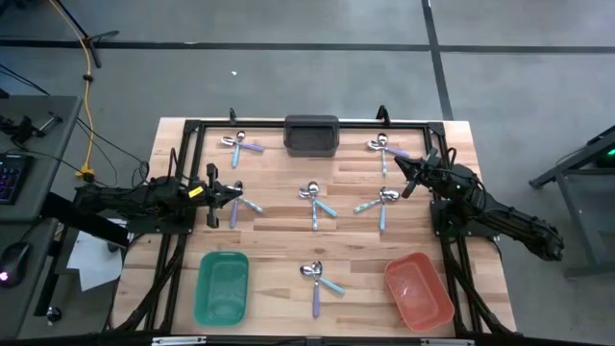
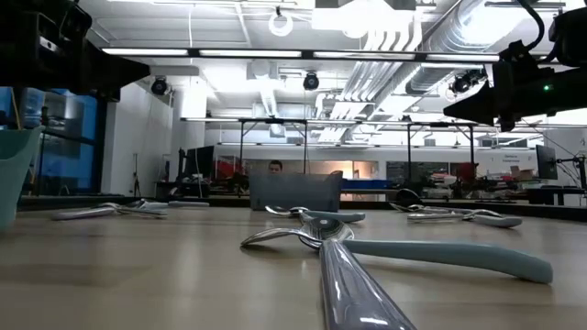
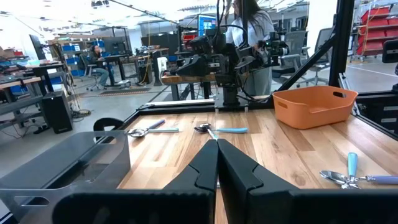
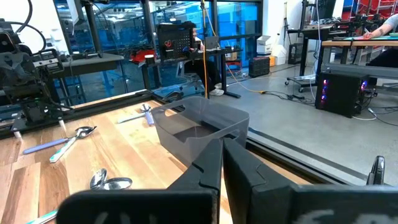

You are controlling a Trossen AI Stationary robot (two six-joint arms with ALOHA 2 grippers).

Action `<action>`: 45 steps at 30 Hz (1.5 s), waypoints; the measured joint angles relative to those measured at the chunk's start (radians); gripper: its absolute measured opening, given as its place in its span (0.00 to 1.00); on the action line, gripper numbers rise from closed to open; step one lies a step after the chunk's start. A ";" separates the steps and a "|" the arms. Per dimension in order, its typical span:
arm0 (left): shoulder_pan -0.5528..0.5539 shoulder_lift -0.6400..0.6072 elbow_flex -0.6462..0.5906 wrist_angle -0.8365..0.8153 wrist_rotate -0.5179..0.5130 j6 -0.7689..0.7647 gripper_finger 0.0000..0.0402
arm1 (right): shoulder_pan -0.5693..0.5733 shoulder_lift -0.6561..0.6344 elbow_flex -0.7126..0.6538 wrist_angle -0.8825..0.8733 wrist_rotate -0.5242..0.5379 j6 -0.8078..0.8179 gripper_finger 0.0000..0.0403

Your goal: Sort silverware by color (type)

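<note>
Left gripper [image 1: 229, 195] sits at the left-middle of the table [image 1: 279, 240], fingers pressed together and empty (the left wrist view shows the two dark tips meeting with nothing between them). It is right beside the left-middle spoon cluster [image 1: 240, 200]. Right gripper [image 1: 404, 171] is at the right side, between the far-right cluster [image 1: 382, 147] and the right-middle cluster [image 1: 381, 202]; its fingers are also pressed together, holding nothing.

Silverware lies in six small crossed clusters on the wood: far-left cluster [image 1: 238, 144], far-right, left-middle, centre cluster [image 1: 314, 197], right-middle, and near-centre cluster [image 1: 317, 277]. Each looks like a mix of silver, light blue and lavender handles, bowls overlapping.

Bins: green bin [image 1: 222, 284] at the near left, red bin [image 1: 419, 288] at the near right, dark grey bin [image 1: 311, 135] at the far middle. All three look empty from above (the grey one's floor shows bare in the right wrist view too).

Progress judgement: nothing sorted yet, basically at the start. Every spoon is on the table and no colour has a bin assigned by contents. All clusters remain to be broken up and each spoon carried over. Overlapped handles will likely make single picks fiddly. A person is visible in the room beyond the table, clear of the arms.
</note>
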 joint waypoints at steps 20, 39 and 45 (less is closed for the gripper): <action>0.000 0.000 0.000 0.000 0.000 0.000 0.01 | 0.000 0.000 0.000 0.000 0.000 0.000 0.00; 0.000 0.000 0.000 0.000 0.000 0.000 0.01 | 0.000 0.000 0.000 0.000 0.000 -0.010 0.00; 0.000 0.000 0.000 0.000 0.000 0.000 0.01 | 0.000 0.000 0.000 0.000 0.000 -0.026 0.00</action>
